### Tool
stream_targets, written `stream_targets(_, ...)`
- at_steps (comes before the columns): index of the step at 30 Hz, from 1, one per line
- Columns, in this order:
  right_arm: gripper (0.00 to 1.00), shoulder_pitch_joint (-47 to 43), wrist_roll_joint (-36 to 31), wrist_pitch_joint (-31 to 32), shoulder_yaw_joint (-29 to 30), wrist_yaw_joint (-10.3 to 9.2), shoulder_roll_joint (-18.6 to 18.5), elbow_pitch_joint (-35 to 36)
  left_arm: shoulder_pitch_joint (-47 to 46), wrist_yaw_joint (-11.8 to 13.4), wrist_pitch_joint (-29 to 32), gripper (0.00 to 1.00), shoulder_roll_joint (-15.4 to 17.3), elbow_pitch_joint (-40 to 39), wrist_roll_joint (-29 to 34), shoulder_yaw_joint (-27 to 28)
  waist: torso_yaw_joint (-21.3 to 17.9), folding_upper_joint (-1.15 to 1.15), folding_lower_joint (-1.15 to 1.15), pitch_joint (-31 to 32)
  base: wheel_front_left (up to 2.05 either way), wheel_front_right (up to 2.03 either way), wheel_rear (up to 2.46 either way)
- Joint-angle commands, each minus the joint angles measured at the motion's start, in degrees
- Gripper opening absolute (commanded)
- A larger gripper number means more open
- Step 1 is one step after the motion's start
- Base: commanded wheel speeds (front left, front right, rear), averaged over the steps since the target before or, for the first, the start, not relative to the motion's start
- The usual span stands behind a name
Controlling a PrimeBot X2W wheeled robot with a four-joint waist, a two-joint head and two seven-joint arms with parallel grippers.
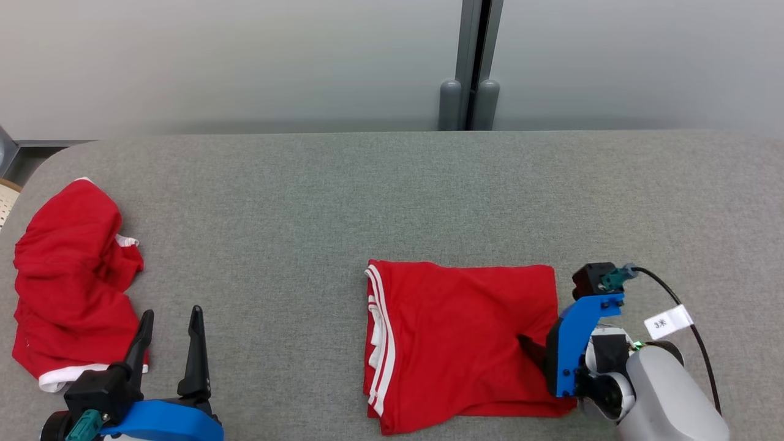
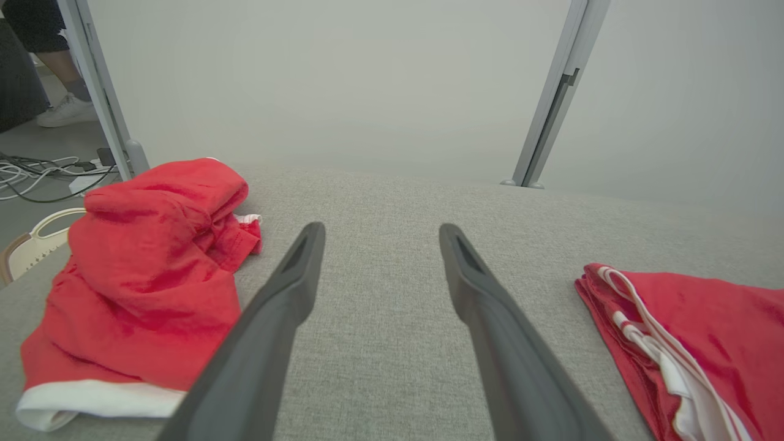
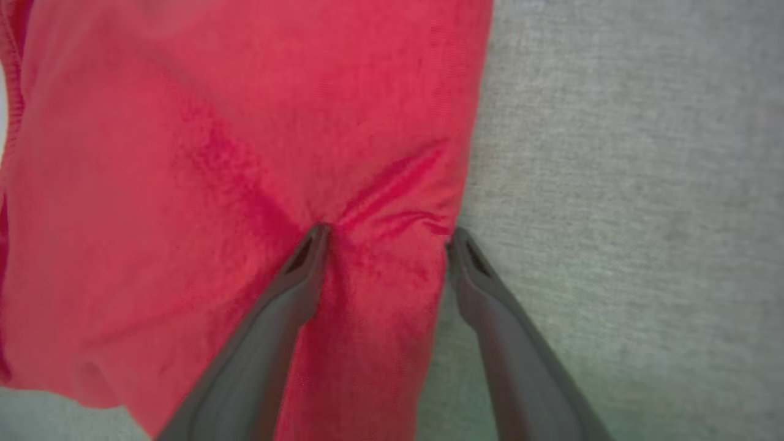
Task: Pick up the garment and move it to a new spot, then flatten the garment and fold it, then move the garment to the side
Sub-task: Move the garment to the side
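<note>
Right gripper (image 3: 386,236) is spread, one finger on the folded garment (image 1: 459,343), the other at its right edge, cloth puckered between. The garment lies by the table's (image 1: 392,184) front edge, right of centre. It looks light, limp and apt to unfold, so pinch all layers at that edge. Left gripper (image 1: 171,313), spread and empty, hangs at the front left corner beside a red heap (image 1: 67,282). Past the left edge is a basket (image 2: 27,257), contents hidden.

I work in what looks like a robotics lab, though the background is hazy: a grey cloth-covered bench (image 1: 392,184) before pale partition panels (image 1: 245,61) on metal posts (image 1: 467,61), loose cables (image 2: 30,177) on the floor (image 2: 37,141), and a person's shoe (image 2: 64,111) beyond.
</note>
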State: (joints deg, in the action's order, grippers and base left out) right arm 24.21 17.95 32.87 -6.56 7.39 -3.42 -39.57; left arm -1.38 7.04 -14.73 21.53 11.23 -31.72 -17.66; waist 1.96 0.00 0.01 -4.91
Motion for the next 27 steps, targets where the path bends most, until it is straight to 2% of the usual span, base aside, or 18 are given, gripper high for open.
stream_targets(1, 1.0, -0.6, 1.1, 1.1, -1.8, 0.19, 1.0, -2.0, -0.8, 0.1, -0.1, 1.0, 0.1, -0.2, 0.1, -0.1, -0.1, 0.0, -0.01, -0.1, 0.0, 0.0, 0.0)
stream_targets(2, 0.38, -0.1, 0.3, 1.3, -2.8, 0.2, 1.0, -2.4, -0.9, 0.1, -0.2, 1.0, 0.1, -0.3, 0.1, -0.2, -0.2, 0.0, -0.01, -0.3, 0.0, 0.0, 0.0)
stream_targets(3, 0.0, 0.6, -0.7, 1.5, -3.6, 0.2, 1.1, -2.9, -1.0, 0.2, -0.2, 1.0, 0.0, -0.3, 0.1, -0.2, -0.3, 0.0, -0.01, -0.5, 0.0, 0.0, 0.0)
stream_targets(6, 0.0, 3.3, -4.5, 0.4, -5.0, 0.17, 0.5, -2.5, -1.1, 0.3, -0.2, 1.0, 0.0, -0.8, 0.2, 0.0, -1.1, 0.0, -0.01, -1.3, 0.0, 0.0, 0.0)
stream_targets(10, 0.0, 8.5, -8.5, -0.5, -9.0, 0.09, -3.8, 0.4, -1.8, 0.5, -0.3, 1.0, 0.1, -2.0, 0.4, 0.4, -2.9, 0.0, -0.01, -3.0, 0.0, 0.0, 0.0)
stream_targets(15, 0.0, 15.0, -10.0, -0.4, -17.1, 0.1, -12.7, 4.8, -4.3, -0.7, -0.4, 1.0, -0.5, -3.8, 0.5, 0.5, -5.1, 0.0, -0.01, -5.9, 0.0, 0.0, 0.0)
stream_targets(19, 0.0, 20.0, -8.2, -0.6, -20.6, 0.1, -19.3, 8.0, -6.7, -0.9, -0.4, 1.0, 0.2, -4.7, 1.3, 0.9, -8.4, 0.0, -0.01, -9.1, 0.0, 0.0, 0.0)
stream_targets(23, 0.0, 23.3, -7.2, -1.9, -20.3, 0.09, -25.0, 9.0, -9.8, -1.3, -0.1, 1.0, 1.0, -5.6, 2.1, 0.8, -11.4, 0.0, -0.01, -13.1, 0.0, 0.0, 0.0)
stream_targets(27, 0.0, 24.7, -7.8, -5.4, -16.9, 0.1, -29.4, 8.1, -12.4, -1.9, 0.3, 1.0, 2.3, -6.3, 2.9, 0.8, -13.5, 0.0, -0.01, -16.4, 0.0, 0.0, 0.0)
